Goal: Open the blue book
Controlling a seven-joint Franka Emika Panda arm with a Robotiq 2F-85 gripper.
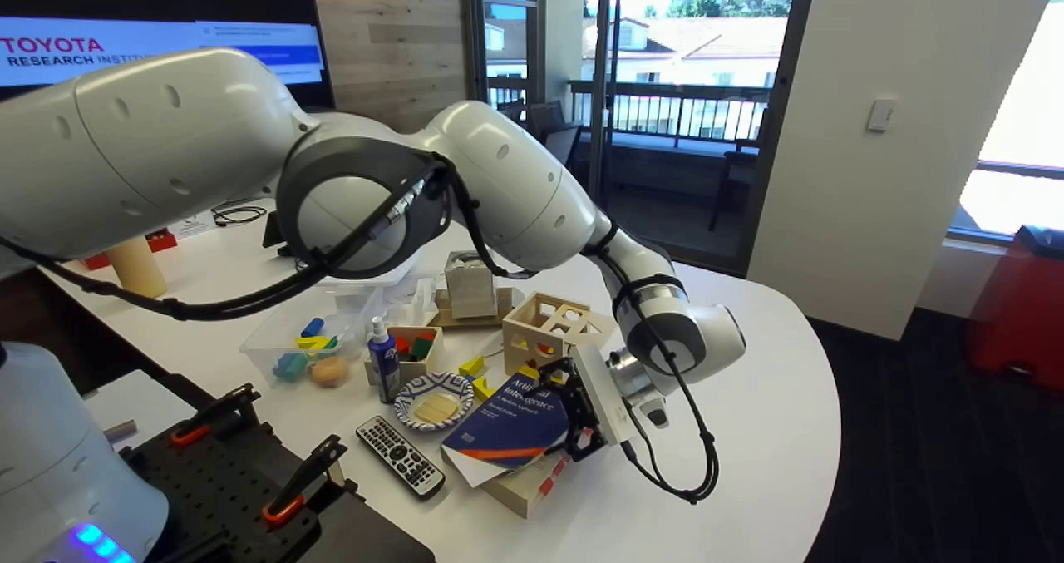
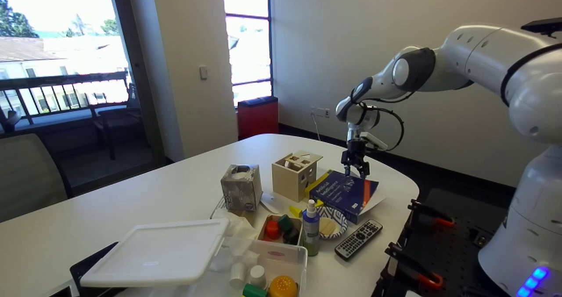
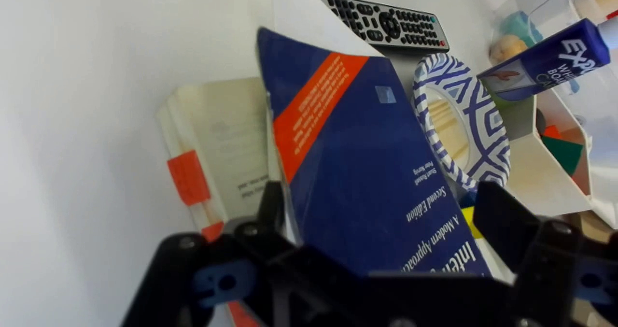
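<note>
My black two-finger gripper point(image 3: 379, 206) is over the thick dark-blue book with an orange stripe point(image 1: 515, 420), fingers point(image 3: 499, 218) wide apart, one at the free edge of the cover point(image 3: 352, 182); can't tell if it touches. Book lies on the white tabletop point(image 1: 748, 430), just beside the blue-and-white patterned bowl point(image 3: 485, 119) and near the long black-and-grey remote control point(image 3: 391, 25). Cover's partly lifted and askew, cream pages point(image 3: 231, 114) with red tabs point(image 3: 188, 177) showing alongside.
</note>
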